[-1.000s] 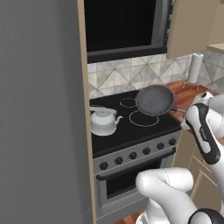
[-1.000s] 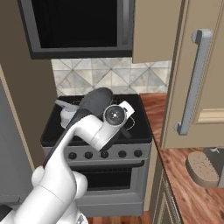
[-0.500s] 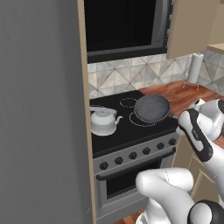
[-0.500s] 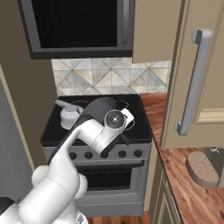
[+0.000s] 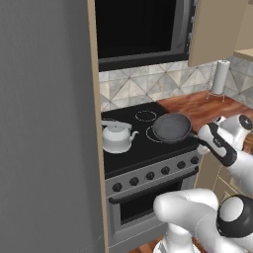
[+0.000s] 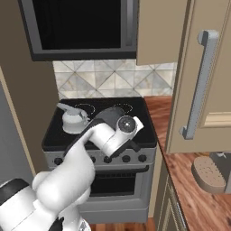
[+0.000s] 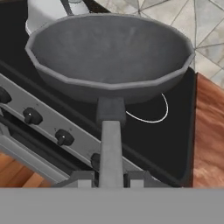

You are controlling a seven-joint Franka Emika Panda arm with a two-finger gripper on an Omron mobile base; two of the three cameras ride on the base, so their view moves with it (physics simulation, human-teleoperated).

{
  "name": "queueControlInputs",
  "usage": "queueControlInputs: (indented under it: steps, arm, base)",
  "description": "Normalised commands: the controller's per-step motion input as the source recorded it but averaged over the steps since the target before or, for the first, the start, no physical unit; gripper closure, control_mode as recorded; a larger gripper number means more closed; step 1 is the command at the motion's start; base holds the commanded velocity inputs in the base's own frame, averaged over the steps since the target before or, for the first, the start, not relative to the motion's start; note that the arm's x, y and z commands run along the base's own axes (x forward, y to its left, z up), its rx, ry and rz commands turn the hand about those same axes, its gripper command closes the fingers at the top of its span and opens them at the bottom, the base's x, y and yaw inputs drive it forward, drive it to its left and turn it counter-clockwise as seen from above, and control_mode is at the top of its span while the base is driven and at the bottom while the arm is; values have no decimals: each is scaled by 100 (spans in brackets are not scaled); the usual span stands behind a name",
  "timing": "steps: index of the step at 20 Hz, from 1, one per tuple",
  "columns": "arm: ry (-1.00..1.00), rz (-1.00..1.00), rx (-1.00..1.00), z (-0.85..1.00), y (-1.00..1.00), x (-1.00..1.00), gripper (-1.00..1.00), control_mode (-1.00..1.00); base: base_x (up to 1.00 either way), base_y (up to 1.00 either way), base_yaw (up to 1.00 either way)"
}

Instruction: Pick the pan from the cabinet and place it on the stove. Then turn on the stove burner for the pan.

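Note:
My gripper (image 7: 110, 177) is shut on the long handle of the dark grey pan (image 7: 109, 52), one finger (image 7: 83, 178) on each side of it. The pan (image 5: 171, 127) hangs level, low over the front right burner of the black stove (image 5: 132, 120); I cannot tell whether it touches the glass. My gripper (image 5: 201, 135) sits at the stove's right edge. In the right base view my arm hides most of the pan (image 6: 111, 112). The tan cabinet (image 6: 159, 31) hangs above right, its door with the silver bar handle (image 6: 198, 85) swung open.
A white kettle (image 5: 116, 137) stands on the front left burner. A row of black knobs (image 5: 148, 175) lines the stove front. A dark microwave (image 5: 143, 29) hangs above, a grey fridge wall (image 5: 44, 123) stands left, and a paper towel roll (image 5: 220, 76) stands on the wooden counter (image 7: 210, 131).
The pan has come down and slightly left toward the front right burner, and it has levelled out. The grip on the handle is unchanged.

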Motion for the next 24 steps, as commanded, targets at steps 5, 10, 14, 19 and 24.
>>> queueControlInputs:
  steps: [5,10,14,19,24]
  arm:
    - [9,0,5,-26,-26,36,100,-100]
    - [7,0,5,-26,-14,41,100,-100]
    - [5,0,4,-31,-5,38,100,-100]
    - [4,0,3,-40,-3,29,100,-100]
    - [1,0,2,-39,0,29,100,-100]
  base:
    - [0,0,0]
    - [0,0,0]
    - [0,0,0]
    - [0,0,0]
    - [0,0,0]
